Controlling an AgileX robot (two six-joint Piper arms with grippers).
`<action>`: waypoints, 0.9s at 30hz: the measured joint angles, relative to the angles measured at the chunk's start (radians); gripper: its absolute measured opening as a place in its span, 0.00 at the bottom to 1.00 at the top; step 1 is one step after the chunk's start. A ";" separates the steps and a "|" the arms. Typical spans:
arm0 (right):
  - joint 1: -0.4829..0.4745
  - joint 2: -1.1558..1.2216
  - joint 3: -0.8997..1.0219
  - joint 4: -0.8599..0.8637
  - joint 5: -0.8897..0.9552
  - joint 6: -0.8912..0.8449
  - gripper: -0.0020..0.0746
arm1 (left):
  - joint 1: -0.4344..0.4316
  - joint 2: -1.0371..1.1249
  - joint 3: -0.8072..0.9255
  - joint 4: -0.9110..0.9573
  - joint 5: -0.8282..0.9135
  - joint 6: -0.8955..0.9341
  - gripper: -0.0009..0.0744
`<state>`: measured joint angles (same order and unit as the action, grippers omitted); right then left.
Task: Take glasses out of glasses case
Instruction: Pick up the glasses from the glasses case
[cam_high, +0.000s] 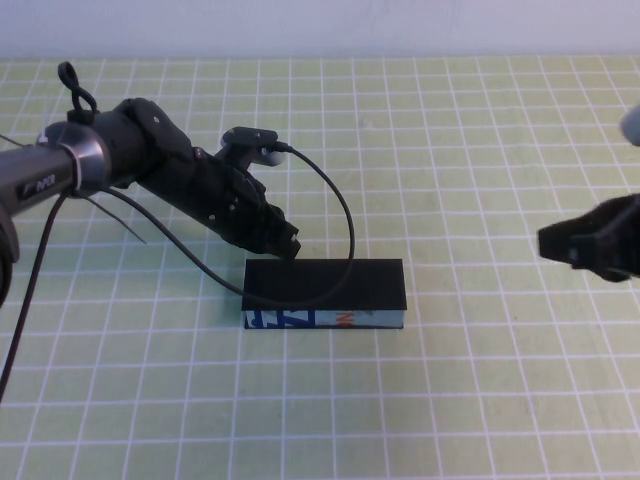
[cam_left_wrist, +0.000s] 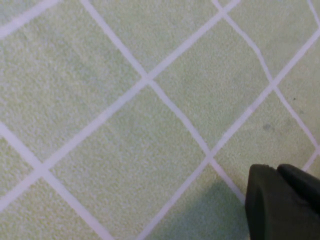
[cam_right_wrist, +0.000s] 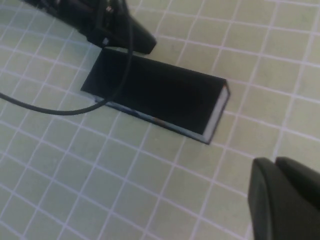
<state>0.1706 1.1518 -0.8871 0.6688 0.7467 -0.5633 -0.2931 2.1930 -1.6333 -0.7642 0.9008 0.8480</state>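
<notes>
The glasses case (cam_high: 325, 285) lies closed in the middle of the green grid mat, with its matte black lid up and its white printed side facing me. It also shows in the right wrist view (cam_right_wrist: 155, 92). The glasses are hidden. My left gripper (cam_high: 290, 246) is shut and empty, its tip at the case's back left corner; its wrist view shows only mat and the closed fingertips (cam_left_wrist: 276, 172). My right gripper (cam_high: 548, 245) hangs shut and empty well to the right of the case (cam_right_wrist: 274, 165).
A black cable (cam_high: 345, 215) loops from the left arm's wrist and hangs in the air above the case lid and back to the arm. A white wall borders the mat at the back.
</notes>
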 joint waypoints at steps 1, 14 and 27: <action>0.030 0.041 -0.030 -0.007 0.000 0.000 0.00 | 0.000 0.000 0.000 0.000 0.000 0.000 0.01; 0.533 0.507 -0.302 -0.416 -0.115 -0.014 0.00 | 0.000 0.000 0.000 0.000 -0.006 0.000 0.01; 0.557 0.660 -0.314 -0.502 -0.312 -0.193 0.41 | 0.000 0.000 0.000 0.000 -0.006 -0.004 0.01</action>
<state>0.7276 1.8122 -1.2013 0.1663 0.4347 -0.7565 -0.2931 2.1930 -1.6333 -0.7642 0.8945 0.8444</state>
